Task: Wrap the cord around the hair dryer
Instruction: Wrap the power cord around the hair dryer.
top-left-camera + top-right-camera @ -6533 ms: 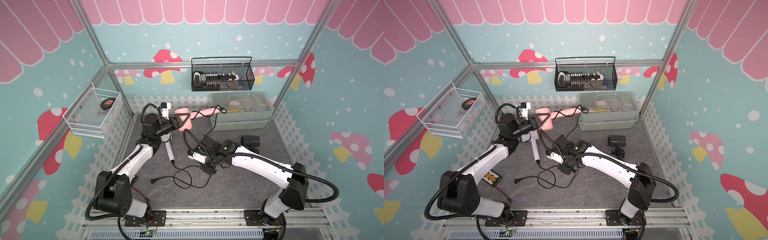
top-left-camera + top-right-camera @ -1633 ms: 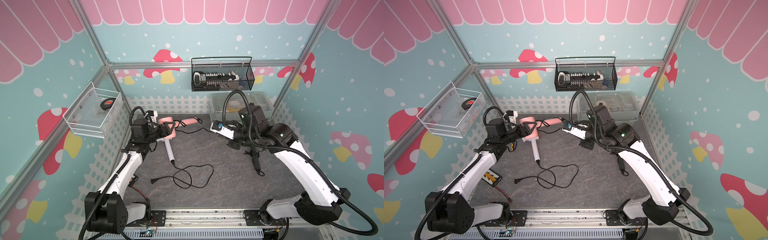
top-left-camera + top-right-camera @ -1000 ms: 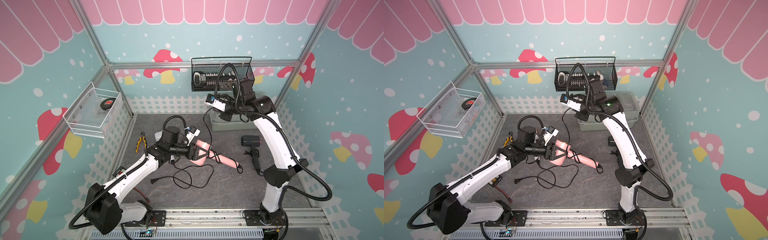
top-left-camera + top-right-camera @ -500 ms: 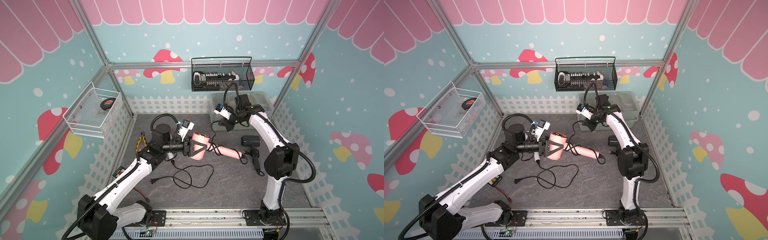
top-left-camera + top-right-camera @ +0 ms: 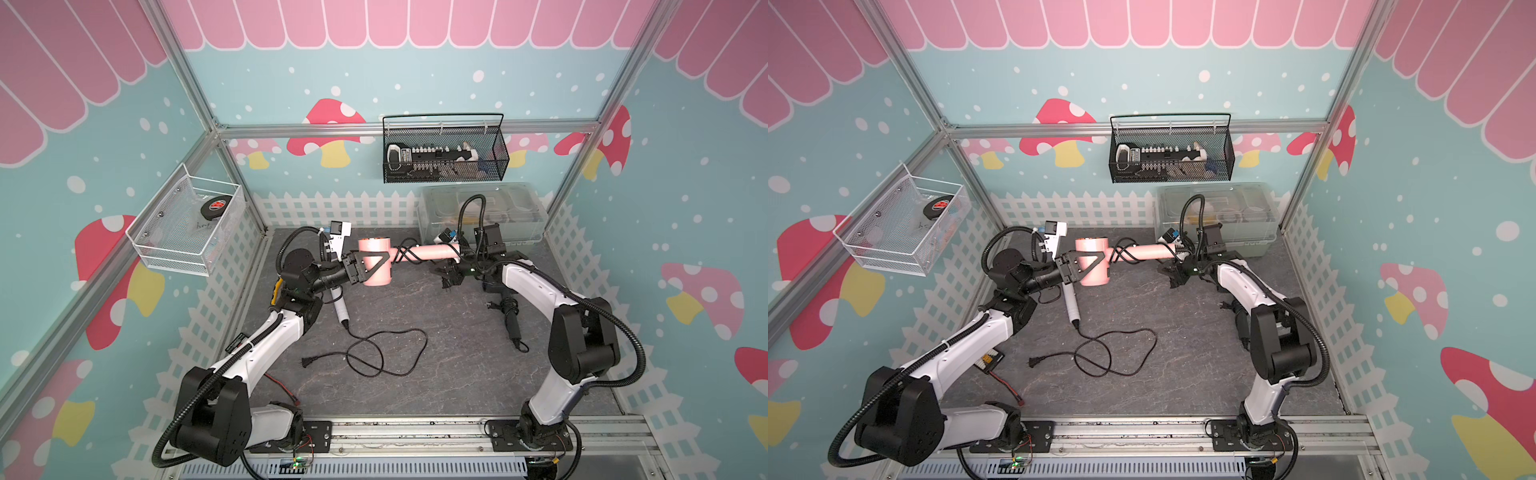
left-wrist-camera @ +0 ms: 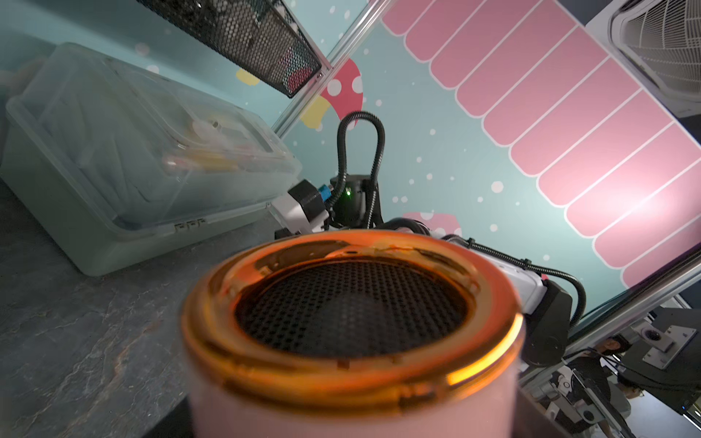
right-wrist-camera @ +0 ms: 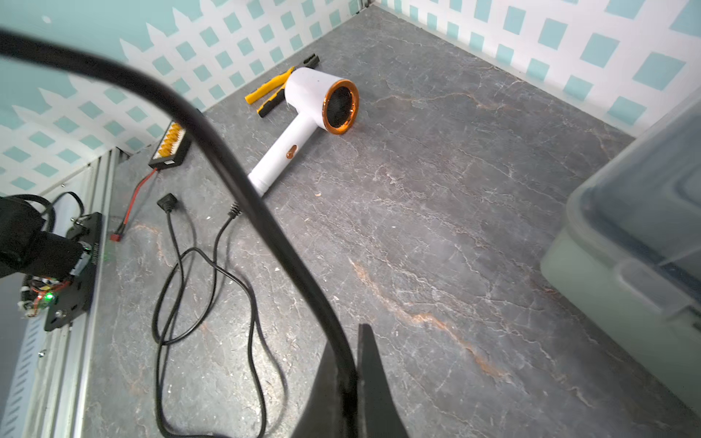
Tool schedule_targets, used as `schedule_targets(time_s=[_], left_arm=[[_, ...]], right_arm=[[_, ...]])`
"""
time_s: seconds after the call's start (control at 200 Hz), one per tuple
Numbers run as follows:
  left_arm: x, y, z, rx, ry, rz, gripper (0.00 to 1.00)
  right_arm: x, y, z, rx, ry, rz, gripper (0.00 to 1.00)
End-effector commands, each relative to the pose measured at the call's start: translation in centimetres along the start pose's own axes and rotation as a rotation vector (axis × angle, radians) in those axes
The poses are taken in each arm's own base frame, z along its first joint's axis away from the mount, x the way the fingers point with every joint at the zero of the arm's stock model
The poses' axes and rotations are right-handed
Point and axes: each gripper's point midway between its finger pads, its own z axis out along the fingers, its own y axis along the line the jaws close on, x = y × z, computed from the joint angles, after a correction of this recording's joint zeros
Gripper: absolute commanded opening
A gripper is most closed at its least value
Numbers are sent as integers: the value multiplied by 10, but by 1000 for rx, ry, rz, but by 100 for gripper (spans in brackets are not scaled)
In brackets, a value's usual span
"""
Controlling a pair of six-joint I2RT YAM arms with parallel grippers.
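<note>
Grey tabletop (image 5: 436, 316) lies below the pink hair dryer (image 5: 376, 272), which my left gripper (image 5: 360, 266), half spread round the barrel, is holding in the air. Turns of cord (image 5: 405, 254) hug its handle; my right gripper (image 5: 451, 277), pinching the cord, is beside the handle's end. Wrapping looks well along.
</note>
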Motion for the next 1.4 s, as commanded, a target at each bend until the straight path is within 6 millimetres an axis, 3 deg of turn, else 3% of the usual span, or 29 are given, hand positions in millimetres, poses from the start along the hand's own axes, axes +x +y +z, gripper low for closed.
schedule_targets(time_s=[0.0,0.1,0.29,0.45,0.665,0.865,1.01,1.131,1.276,1.396], left_arm=[[-39,-23,-8,88,-158,48,0],[-46,-13,-7,79,-199,22,0],[-57,3,-3,49,-256,4,0],[-55,41,-8,-155,-258,-1,0],[-64,79,-32,-303,-318,-39,0],[-62,98,-42,-396,-312,-37,0],[-54,105,-43,-495,-232,13,0],[-38,103,-35,-565,-110,65,0],[-4,92,-13,-567,89,122,0],[33,76,2,-510,226,135,0]], right_arm=[[-18,14,-5,-20,-117,-4,0],[-7,27,0,-23,-108,16,0],[5,69,27,-49,-31,-33,0],[20,101,42,-28,56,-93,0],[53,134,44,12,211,-177,0],[57,158,36,39,304,-261,0],[49,169,24,64,385,-352,0],[25,174,5,98,424,-435,0],[-10,169,-19,173,439,-563,0],[-32,149,-28,271,469,-680,0]])
